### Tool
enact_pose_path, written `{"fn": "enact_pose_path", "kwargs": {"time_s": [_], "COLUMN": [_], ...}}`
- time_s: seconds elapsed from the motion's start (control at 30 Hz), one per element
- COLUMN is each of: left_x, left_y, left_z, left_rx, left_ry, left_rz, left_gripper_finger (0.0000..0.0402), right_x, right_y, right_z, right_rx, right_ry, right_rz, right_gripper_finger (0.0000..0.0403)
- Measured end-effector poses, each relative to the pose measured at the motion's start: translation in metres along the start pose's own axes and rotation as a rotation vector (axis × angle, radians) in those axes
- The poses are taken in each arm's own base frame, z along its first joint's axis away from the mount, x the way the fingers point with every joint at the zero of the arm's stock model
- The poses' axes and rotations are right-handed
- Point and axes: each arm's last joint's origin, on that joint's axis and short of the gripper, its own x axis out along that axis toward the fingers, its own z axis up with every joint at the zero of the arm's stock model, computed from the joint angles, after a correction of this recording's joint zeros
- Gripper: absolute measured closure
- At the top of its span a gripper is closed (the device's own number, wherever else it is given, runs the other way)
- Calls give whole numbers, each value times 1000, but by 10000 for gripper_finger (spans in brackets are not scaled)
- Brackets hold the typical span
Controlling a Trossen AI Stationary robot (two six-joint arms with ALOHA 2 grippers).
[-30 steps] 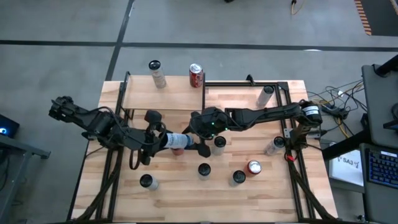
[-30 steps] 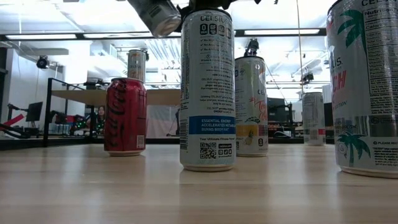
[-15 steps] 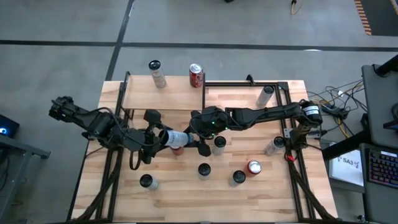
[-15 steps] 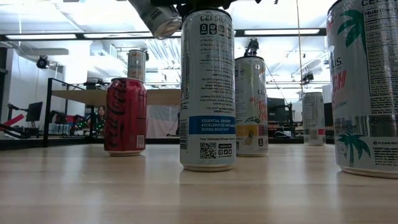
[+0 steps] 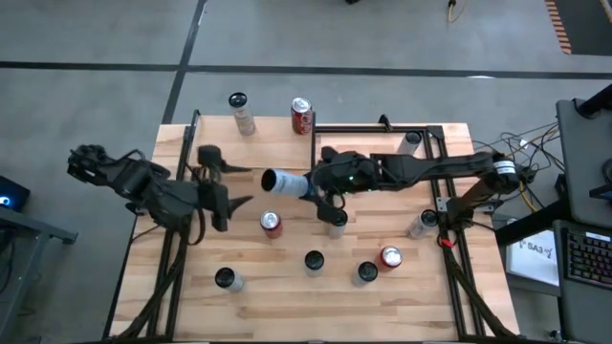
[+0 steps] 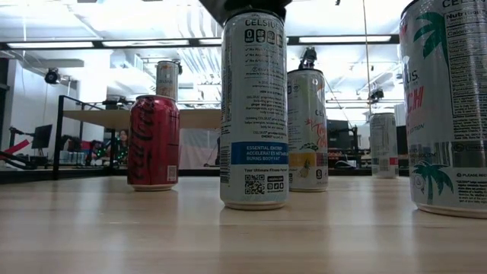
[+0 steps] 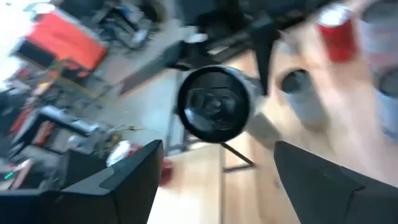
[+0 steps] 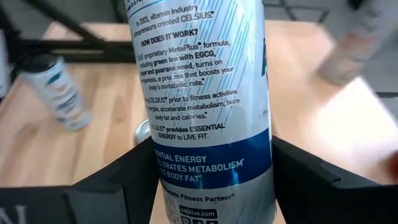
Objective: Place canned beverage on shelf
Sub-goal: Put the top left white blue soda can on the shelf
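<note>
1. The right gripper [image 5: 308, 184] had its fingers clamped on the can [image 5: 284, 182], held sideways in the air, near the shelf [image 5: 215, 141].
2. The left gripper [image 5: 232, 187], just beside it, stood spread and empty.
3. I judged the can rigid, smooth and slippery, best gripped mid-body.
4. Two cans stood on the shelf; eight more on the surface [image 5: 287, 296].
</note>
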Motion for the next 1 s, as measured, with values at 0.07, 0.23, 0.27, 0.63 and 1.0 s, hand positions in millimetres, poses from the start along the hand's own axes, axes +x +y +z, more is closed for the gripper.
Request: {"fn": "enact_pose_path", "kwargs": {"time_s": [0.07, 0.23, 0.27, 0.63, 1.0], "left_x": [-2, -4, -4, 17, 49], "left_y": [2, 1, -1, -30, -50], "left_z": [-2, -13, -17, -52, -79], "left_rx": [-35, -130, -145, -401, -681], "left_ry": [-29, -118, -131, -401, -696], "left_rz": [18, 43, 48, 145, 342], "left_gripper_finger": [112, 112, 112, 112, 112], "right_x": [-2, 5, 7, 26, 53], "right_y": [-1, 0, 0, 3, 4], "right_z": [1, -1, -3, -18, -21], "right_rx": [9, 21, 24, 111, 93], "right_ry": [-21, -92, -103, -447, -517], "right_rz": [-36, -37, -37, -216, -483], "right_gripper_finger": [163, 163, 163, 163, 163]}}
